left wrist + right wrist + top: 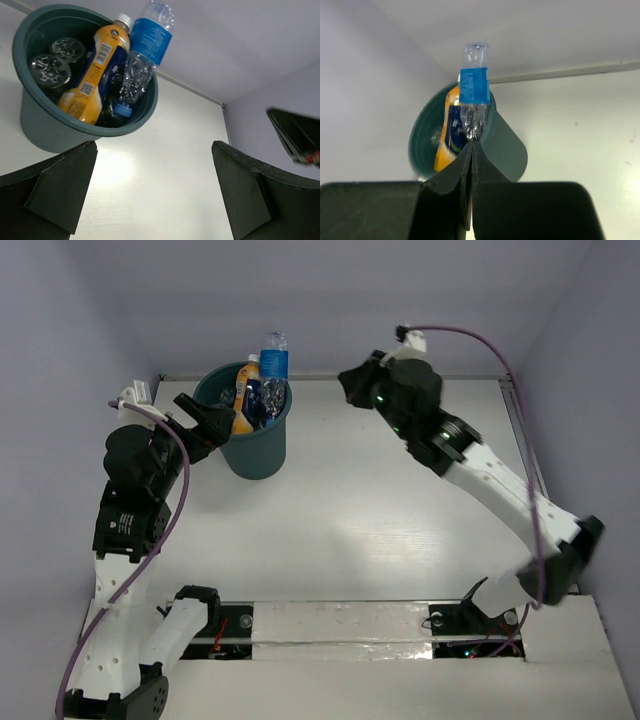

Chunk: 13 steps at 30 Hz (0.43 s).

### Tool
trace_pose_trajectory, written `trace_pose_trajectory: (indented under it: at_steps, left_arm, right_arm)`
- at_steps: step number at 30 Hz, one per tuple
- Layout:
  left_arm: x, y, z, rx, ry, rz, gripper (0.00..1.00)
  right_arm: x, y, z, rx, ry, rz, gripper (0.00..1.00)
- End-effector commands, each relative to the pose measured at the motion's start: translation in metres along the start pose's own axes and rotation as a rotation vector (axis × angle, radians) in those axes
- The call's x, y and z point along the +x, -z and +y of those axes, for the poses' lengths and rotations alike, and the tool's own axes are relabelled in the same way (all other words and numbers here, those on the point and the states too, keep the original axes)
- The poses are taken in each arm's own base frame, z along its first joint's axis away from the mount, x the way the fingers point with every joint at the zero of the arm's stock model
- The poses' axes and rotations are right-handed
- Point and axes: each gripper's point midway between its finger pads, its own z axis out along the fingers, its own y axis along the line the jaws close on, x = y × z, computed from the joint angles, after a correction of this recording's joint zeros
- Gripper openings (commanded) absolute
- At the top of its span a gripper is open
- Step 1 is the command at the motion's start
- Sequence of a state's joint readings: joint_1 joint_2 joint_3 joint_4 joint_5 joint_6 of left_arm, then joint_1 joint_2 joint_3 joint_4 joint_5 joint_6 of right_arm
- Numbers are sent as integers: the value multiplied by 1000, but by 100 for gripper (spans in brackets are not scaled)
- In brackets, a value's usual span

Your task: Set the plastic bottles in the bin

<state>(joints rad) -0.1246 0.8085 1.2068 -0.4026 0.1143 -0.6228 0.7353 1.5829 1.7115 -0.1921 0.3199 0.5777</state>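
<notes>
The dark teal bin (256,454) stands at the back left of the table and holds several plastic bottles. An upside-down blue-label bottle (274,358) sticks out above its rim, with the orange bottle (244,405) beside it. In the left wrist view the bin (44,131) shows the orange bottle (92,70), the blue-label bottle (146,47) and two clear bottles (50,72). My left gripper (212,424) is open and empty just left of the bin. My right gripper (352,382) is shut and empty, right of the bin; its wrist view looks at the bin (507,150) and the blue-label bottle (474,85).
White table (380,510) inside a pale walled enclosure, with walls close behind and left of the bin. A taped strip (340,625) runs along the near edge between the arm bases. A purple cable (520,400) loops over the right arm.
</notes>
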Motion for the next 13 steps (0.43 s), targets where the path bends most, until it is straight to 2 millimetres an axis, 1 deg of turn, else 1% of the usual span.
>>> trace_pose_trajectory:
  at_steps: [1,3,4,5,6,7,8,9,10,12,13]
  left_arm:
    - [-20,18,-38,141,6,-41,99]
    - [-20,25,-39,148,13,-44,99]
    - [-16,26,-38,149,21,-35,99]
    - [-15,30,-38,153,26,-37,99]
    - [-12,32,-37,160,32,-33,99]
    - [-6,31,-36,167,44,-16,99]
    - [-3,31,-35,171,48,-13,99]
    - [0,33,-34,179,55,-12,99]
    - [6,29,-32,184,67,4,99]
    - [9,26,-30,181,77,8,99]
    - [8,25,-29,177,82,5,99]
  right_arm:
    - [-48,86,-6,-58,-14,-136,0]
    - [-52,120,-26,-26,1,-154,0]
    - [-47,135,-45,30,19,-145,7]
    - [-47,161,-60,44,21,-157,16]
    - [-44,173,-70,63,28,-153,27]
    - [-33,182,-86,111,38,-124,60]
    - [-29,190,-97,138,33,-118,78]
    - [-23,203,-111,174,16,-122,92]
    - [-16,209,-128,243,-6,-115,100]
    - [-10,219,-142,283,-15,-119,100]
    - [-9,222,-145,295,-15,-117,100]
